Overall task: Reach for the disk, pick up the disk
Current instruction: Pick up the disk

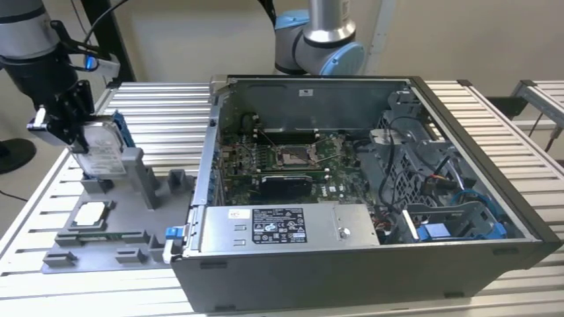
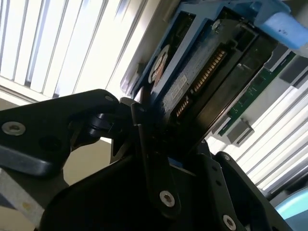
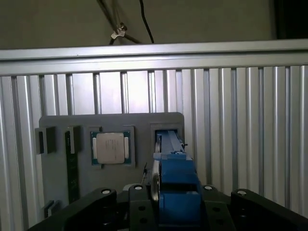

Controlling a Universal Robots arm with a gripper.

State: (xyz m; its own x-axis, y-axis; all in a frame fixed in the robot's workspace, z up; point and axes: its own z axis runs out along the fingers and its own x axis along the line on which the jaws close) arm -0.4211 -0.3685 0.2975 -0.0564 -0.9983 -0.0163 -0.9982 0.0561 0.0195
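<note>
Okay, so my gripper (image 1: 78, 137) is clamped on the disk (image 1: 102, 155). In the second wrist view one of the black fingers (image 2: 144, 130) is pressed flat against the drive's side, and in the first wrist view the blue frame (image 3: 175, 178) sits squeezed between both fingers.

The disk stands on edge at the back corner of the grey holder plate (image 1: 132, 211). Its long axis runs up and down, leaning just a bit off vertical. The lower end is down at the slot in the plate, right beside the plate's tall grey post, and I can't tell if it has cleared that slot. The upper end is the one I'm holding. The broad silver face looks toward the exterior view's camera, and the blue edge looks toward the open computer case (image 1: 352, 264), which sits just beside the plate.

The square chip (image 1: 91, 213) lies flat in its own pocket on the plate, near the disk's slot and not touching the disk.
</note>
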